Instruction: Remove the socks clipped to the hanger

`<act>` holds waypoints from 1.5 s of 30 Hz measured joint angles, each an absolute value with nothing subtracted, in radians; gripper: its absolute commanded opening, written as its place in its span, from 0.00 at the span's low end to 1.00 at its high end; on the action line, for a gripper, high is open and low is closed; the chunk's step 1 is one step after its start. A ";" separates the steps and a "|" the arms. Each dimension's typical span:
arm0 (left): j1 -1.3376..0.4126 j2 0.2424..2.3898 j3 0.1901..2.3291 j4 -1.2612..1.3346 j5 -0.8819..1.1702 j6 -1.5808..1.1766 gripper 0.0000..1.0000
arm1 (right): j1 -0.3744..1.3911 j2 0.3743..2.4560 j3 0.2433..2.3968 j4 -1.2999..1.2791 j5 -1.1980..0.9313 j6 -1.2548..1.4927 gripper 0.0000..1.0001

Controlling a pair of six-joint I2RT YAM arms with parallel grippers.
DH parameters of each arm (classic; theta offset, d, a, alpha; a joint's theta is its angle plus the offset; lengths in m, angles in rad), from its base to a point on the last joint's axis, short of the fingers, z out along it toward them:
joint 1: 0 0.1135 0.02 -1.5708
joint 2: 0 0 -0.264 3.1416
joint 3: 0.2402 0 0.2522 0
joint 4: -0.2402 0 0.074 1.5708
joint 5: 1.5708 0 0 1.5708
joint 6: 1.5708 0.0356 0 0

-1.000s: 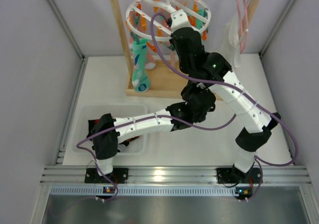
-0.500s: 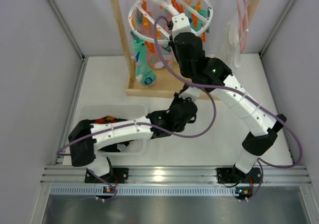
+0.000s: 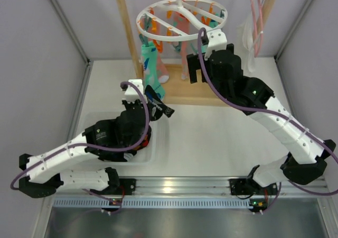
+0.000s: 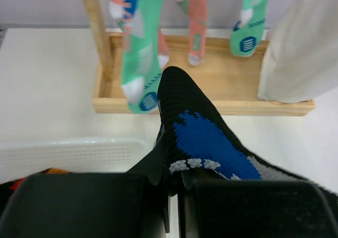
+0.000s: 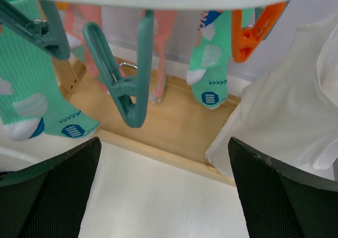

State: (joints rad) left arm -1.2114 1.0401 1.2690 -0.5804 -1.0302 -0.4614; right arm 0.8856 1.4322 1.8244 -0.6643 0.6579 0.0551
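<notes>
Compared with the view one second earlier, the left arm is being seen withdrawn from beneath the hanger (image 3: pixel 179 17). The left gripper (image 3: pixel 158 107) is now being carried at 7 o'clock of the ring, by the far right corner of the clear bin (image 3: pixel 103 115). The right gripper (image 3: pixel 195 69), then pushed up among the pegs, is now being held just below the ring's 5 o'clock edge. Its jaws, then narrow, are being shown spread wide.

Left claw: it is being held clamped on the black sock (image 4: pixel 206 137), with the fabric being pinched between the two fingers. Right claw: the fingers (image 5: pixel 47 190) are being held far apart, with nothing between them and nothing being touched. A teal peg (image 5: pixel 127 84) is hanging free just ahead of them.

In the left wrist view, the black sock is being held with its long axis running from 4 o'clock to 11 o'clock. Its rounded end is pointing at the wooden base (image 4: pixel 227 90). The teal socks (image 5: pixel 211 58) and pink socks (image 5: pixel 161 42) are hanging clipped to the ring, lengthwise from 12 to 6 o'clock.
</notes>
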 measured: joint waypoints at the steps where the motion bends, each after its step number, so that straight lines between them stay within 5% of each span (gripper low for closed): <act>1: -1.211 1.030 1.277 -0.622 -1.050 -0.476 0.00 | 0.885 1.411 1.800 -0.665 0.652 0.065 0.99; 6: -1.154 0.986 1.292 -0.829 -1.091 -0.556 0.00 | 0.880 1.339 1.728 -0.665 0.630 0.097 0.99; 16: -0.748 0.803 1.097 -0.948 -0.918 -0.682 0.03 | 0.858 1.279 1.621 -0.659 0.607 0.127 1.00; 19: -0.713 0.800 1.006 -0.962 -0.860 -0.741 0.29 | 0.853 1.279 1.609 -0.659 0.596 0.128 0.99; 20: -0.705 0.801 0.976 -0.974 -0.841 -0.769 0.72 | 0.852 1.279 1.609 -0.658 0.592 0.128 1.00; 21: -0.699 0.800 0.950 -0.986 -0.826 -0.794 0.98 | 0.851 1.279 1.609 -0.658 0.587 0.128 0.99; 38: -0.657 0.803 1.097 -1.105 -0.830 -0.946 0.99 | 0.807 1.276 1.590 -0.662 0.540 0.129 0.99; 45: -0.653 0.964 1.082 -0.801 -0.696 -0.682 0.99 | 0.736 1.254 1.585 -0.657 0.410 0.180 0.99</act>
State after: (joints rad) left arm -0.6529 0.9638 1.0821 -0.8005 -0.6964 -0.6815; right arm 0.7361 1.2537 1.5852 -0.6567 0.4103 0.1802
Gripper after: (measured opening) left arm 0.987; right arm 0.993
